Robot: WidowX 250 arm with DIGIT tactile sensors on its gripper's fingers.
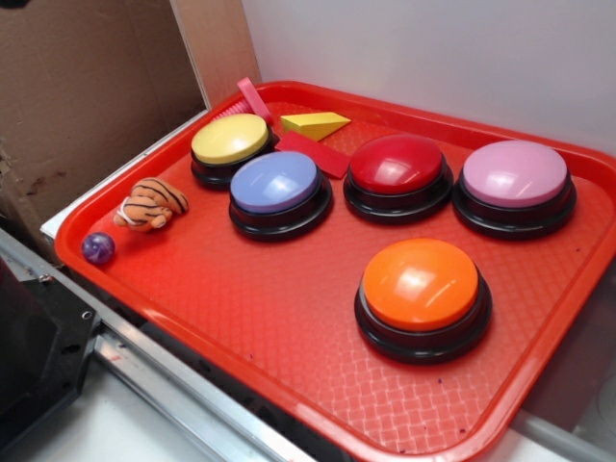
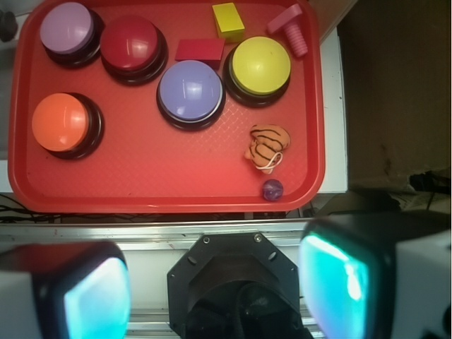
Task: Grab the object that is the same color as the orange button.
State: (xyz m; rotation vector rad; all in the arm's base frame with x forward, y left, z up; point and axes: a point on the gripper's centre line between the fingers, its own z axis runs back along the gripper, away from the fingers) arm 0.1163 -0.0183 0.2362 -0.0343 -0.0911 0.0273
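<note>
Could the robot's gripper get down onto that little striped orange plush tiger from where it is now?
Probably yes. The small orange plush tiger lies uncovered on the red plastic tray, apart from the yellow dome button and the small purple ball. The open gripper holds nothing.

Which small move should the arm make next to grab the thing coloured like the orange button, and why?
Probably move forward and right, above the small orange striped plush tiger. The gripper is open and empty outside the red plastic tray, and the tiger matches the orange dome button.
</note>
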